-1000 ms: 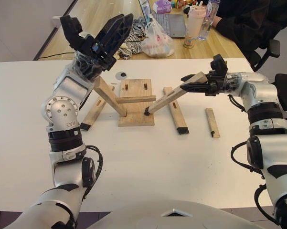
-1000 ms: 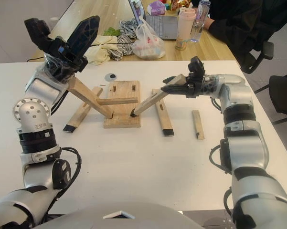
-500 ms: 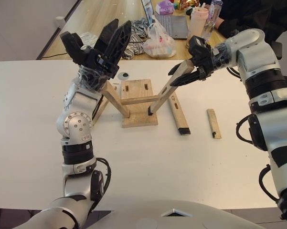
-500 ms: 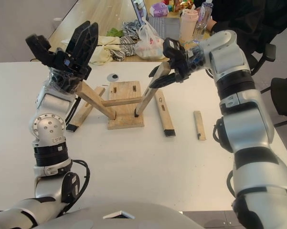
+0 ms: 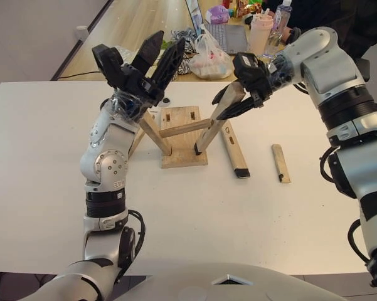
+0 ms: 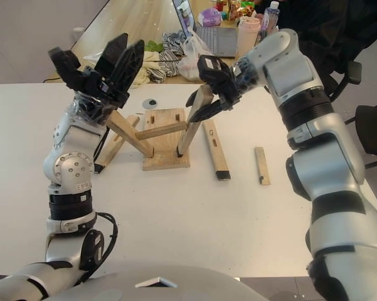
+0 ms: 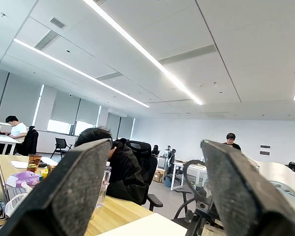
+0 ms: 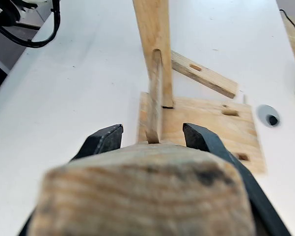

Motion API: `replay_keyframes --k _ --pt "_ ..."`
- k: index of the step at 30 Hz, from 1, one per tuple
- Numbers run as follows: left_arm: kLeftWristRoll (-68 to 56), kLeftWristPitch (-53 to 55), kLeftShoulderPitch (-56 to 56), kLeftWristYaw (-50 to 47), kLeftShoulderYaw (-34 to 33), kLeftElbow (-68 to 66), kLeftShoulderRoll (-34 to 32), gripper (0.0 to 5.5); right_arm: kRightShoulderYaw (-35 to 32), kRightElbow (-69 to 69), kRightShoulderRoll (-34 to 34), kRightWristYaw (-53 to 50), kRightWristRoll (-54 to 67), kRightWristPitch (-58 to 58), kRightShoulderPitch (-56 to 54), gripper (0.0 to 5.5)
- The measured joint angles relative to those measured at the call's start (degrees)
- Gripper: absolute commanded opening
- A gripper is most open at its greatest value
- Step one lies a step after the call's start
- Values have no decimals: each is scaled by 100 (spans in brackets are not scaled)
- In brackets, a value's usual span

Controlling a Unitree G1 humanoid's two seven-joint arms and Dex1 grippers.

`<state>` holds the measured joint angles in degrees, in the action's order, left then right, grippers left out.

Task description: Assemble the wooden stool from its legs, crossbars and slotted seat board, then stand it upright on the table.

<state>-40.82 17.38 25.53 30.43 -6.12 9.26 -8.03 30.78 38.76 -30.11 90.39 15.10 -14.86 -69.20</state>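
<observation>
Seat board (image 5: 183, 157) laid flat at the middle of the table (image 5: 37, 157). Two legs stood on it, leaned outward: left leg (image 5: 155, 133) and right leg (image 5: 212, 125). Crossbar (image 5: 183, 128) bridged between them, above the board. Spare leg (image 5: 234, 153) laid just right of the board, short crossbar (image 5: 280, 163) further right. Another leg (image 6: 115, 145) laid left of the board. Right gripper (image 5: 233, 103) placed at the right leg's upper end.

Bright ceiling strip lights (image 7: 137, 46), soft shadows
</observation>
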Motion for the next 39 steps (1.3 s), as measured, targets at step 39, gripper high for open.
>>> replay_keyframes --k 39 --pt "305 340 301 -423 -99 -156 -162 334 1 462 307 -440 -1464 -574 -74 203"
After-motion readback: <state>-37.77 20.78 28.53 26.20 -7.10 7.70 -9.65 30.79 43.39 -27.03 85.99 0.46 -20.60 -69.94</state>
